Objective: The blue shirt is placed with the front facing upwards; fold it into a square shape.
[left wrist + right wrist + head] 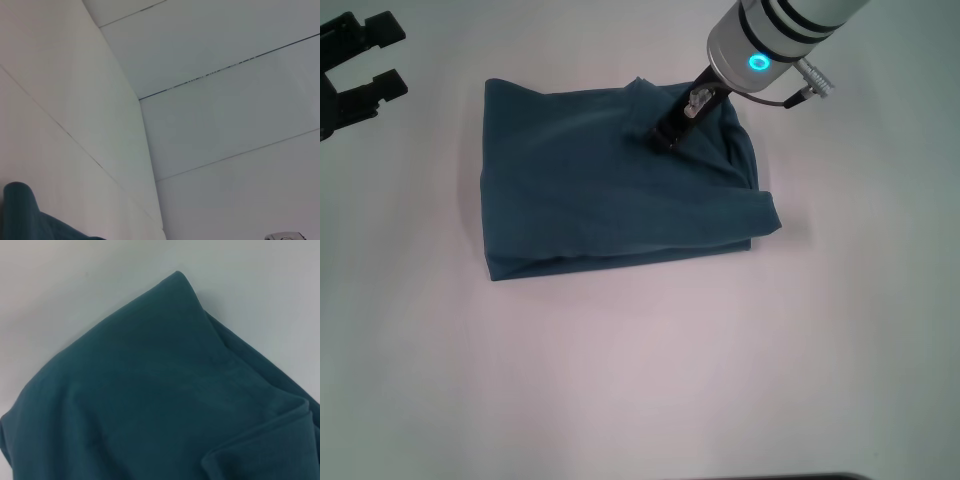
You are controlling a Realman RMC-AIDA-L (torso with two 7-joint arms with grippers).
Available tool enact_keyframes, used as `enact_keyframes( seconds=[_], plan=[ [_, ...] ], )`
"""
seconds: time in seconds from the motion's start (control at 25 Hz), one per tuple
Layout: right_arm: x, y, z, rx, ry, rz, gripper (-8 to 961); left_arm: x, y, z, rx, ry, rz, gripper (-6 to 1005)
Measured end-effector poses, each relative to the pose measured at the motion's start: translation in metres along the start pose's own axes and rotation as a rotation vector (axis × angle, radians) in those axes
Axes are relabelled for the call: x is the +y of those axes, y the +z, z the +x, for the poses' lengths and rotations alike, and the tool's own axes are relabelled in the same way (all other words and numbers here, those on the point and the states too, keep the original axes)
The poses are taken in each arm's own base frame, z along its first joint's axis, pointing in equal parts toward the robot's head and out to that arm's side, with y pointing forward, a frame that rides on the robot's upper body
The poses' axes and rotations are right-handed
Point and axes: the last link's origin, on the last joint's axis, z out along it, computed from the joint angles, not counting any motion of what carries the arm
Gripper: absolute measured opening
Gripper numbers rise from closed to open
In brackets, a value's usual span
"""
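The blue shirt [610, 190] lies folded into a rough rectangle on the white table [640, 380], plain side up, with no lettering showing. Its right edge is bunched into a thick fold [760, 205]. My right gripper [670, 133] is down on the shirt's far right part, its tip touching the cloth. The right wrist view shows shirt cloth [150, 390] with a raised corner and a rolled fold. My left gripper [355, 65] hangs open and empty at the far left, off the shirt. The left wrist view shows a small bit of shirt [20, 215].
The white table surrounds the shirt on all sides. The left wrist view shows pale wall panels [215, 125] with thin seams.
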Motion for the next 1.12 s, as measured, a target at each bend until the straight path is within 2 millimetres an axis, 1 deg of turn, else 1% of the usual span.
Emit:
enact_keyframes(
  seconds=[0.24,0.48,0.6,0.84,1.0,1.12],
  plan=[
    [0.0,0.0,0.001,0.006,-0.002,0.001,140,0.0,0.001,0.0,-0.001,-0.001,0.002,859],
    [0.0,-0.001,0.002,0.012,0.001,-0.003,22,-0.002,0.001,-0.001,-0.003,-0.008,0.001,860],
    [-0.001,-0.008,0.002,0.004,0.009,0.001,22,-0.002,0.001,-0.001,-0.003,-0.006,0.0,860],
    [-0.014,-0.035,0.007,-0.02,0.031,0.101,21,-0.001,0.0,-0.002,-0.002,-0.006,-0.004,860],
    [-0.026,-0.042,0.013,-0.016,0.067,0.134,21,-0.001,0.0,-0.002,-0.002,-0.005,-0.005,859],
    [-0.032,-0.04,0.017,-0.018,0.086,0.152,21,-0.001,0.001,-0.002,-0.004,-0.005,-0.007,860]
  ],
)
